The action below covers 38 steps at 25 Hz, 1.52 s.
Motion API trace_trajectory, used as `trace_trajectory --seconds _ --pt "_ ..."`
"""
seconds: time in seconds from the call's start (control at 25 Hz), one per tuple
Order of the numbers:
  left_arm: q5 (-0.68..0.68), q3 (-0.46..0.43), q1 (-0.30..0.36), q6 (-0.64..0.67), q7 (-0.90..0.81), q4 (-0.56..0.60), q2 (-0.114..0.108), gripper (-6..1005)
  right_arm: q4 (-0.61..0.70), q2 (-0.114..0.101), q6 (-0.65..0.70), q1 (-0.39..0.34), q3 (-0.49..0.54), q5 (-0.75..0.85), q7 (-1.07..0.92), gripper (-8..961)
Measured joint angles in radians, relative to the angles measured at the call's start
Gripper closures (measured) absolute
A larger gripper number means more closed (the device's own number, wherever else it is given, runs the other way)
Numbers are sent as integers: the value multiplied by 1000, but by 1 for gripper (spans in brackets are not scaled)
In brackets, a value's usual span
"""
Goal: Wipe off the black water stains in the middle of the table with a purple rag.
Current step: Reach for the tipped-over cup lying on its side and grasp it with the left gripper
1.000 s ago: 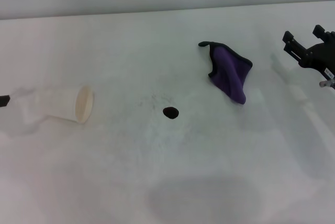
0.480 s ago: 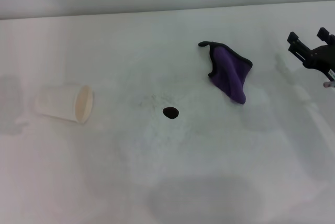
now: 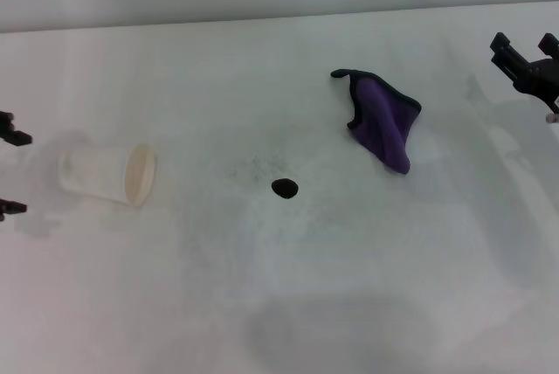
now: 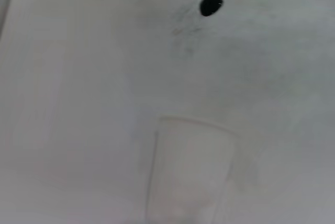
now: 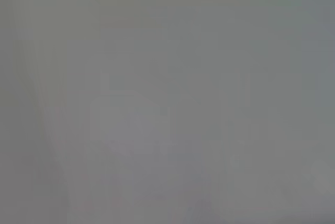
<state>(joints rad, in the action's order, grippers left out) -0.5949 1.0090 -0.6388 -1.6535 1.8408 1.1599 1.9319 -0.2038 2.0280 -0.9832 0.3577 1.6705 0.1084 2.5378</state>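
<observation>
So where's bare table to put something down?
The near half of the table, in front of the black water stain, is bare. So is the far strip behind the tipped paper cup. The purple rag lies in the far half, right of centre.

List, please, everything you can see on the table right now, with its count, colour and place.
Table: one, white with faint grey smudges, fills the head view.
Black water stain: one, glossy black, mid-table.
Purple rag: one, deep purple with black edging, crumpled, beyond and right of the stain, apart from it.
Paper cup: one, white, on its side at left, mouth toward the stain.
Left claw: black, open, at the left edge beside the cup's base.
Right claw: black, open, at the far right edge.
</observation>
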Motion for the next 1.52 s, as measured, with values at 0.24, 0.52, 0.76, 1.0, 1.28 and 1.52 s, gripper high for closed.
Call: trace_trajectory --seconds 0.24,0.52,0.76,1.0,1.28,1.52 --pt "46 10 9 56 96 12 52 126 0 0 16 2 1 -2 -27 82" --pt "54 9 24 156 190 -3 77 126 3 0 64 2 -1 -12 -47 82" --pt "42 10 30 182 200 -10 97 127 0 0 66 4 -1 -15 -44 82" --pt "39 11 27 261 211 -32 132 127 0 0 61 1 0 -15 -42 82" --pt "-4 11 9 318 221 -111 135 128 -3 -2 43 -3 0 -21 -44 82" --pt "-22 11 -7 406 254 -207 138 128 -7 -4 38 2 0 -26 -37 82"
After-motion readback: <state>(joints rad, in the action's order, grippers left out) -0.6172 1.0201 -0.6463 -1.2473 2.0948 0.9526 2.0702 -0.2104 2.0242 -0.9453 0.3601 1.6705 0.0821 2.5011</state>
